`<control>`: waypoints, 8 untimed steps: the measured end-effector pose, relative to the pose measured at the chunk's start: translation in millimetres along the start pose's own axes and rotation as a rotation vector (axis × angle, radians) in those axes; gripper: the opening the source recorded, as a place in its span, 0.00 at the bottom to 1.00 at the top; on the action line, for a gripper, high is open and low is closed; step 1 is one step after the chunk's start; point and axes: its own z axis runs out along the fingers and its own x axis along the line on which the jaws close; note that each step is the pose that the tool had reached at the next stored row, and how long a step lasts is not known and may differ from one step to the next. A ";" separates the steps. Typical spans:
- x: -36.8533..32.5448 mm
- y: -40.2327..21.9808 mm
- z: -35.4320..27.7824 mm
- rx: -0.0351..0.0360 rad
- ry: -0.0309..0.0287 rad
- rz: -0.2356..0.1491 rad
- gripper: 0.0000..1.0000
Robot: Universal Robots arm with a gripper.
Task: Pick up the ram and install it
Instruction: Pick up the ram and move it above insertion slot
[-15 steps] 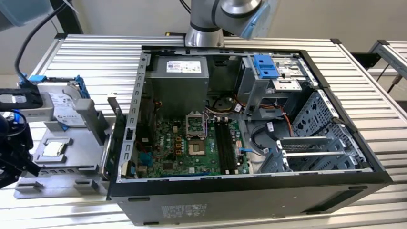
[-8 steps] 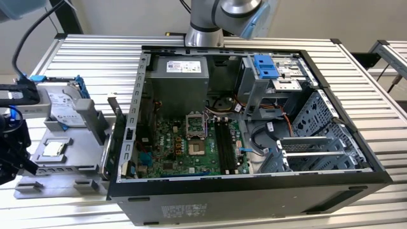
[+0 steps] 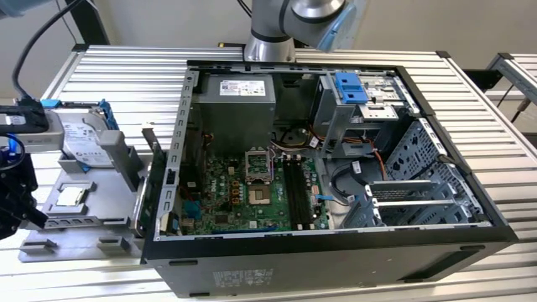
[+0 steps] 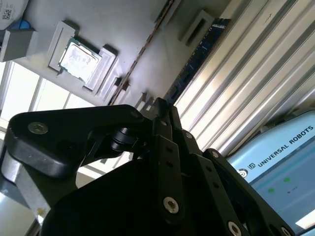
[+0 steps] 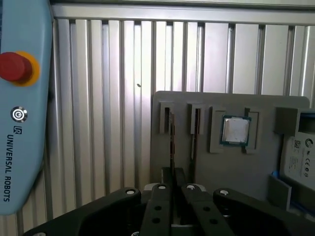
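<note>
The ram (image 5: 171,141) is held in my gripper above the grey holder tray (image 5: 231,172), and in the second wrist view it is a long dark blue stick (image 4: 197,54). My gripper (image 5: 173,178) sits at the near end of that stick with its black fingers drawn close together on the ram's thin edge. Their tips also meet in the second wrist view (image 4: 165,105). In the exterior view my gripper (image 3: 15,195) hangs at the far left over the tray (image 3: 84,207). The long black memory slots (image 3: 293,182) lie on the motherboard inside the open computer case (image 3: 336,251).
A second thin stick (image 5: 195,137) stands in the neighbouring tray slot. The tray also holds a processor chip (image 5: 235,130) and a hard drive (image 5: 298,157). A light blue teach pendant (image 5: 22,98) lies on the ribbed metal table (image 5: 113,98).
</note>
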 end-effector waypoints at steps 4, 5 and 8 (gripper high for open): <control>-0.2 -0.1 -4.2 0.0000 0.0000 0.000 0.00; -0.2 -0.1 -5.2 -0.0001 0.0000 0.000 0.00; -0.3 -0.1 -8.1 0.0000 0.0000 0.000 0.00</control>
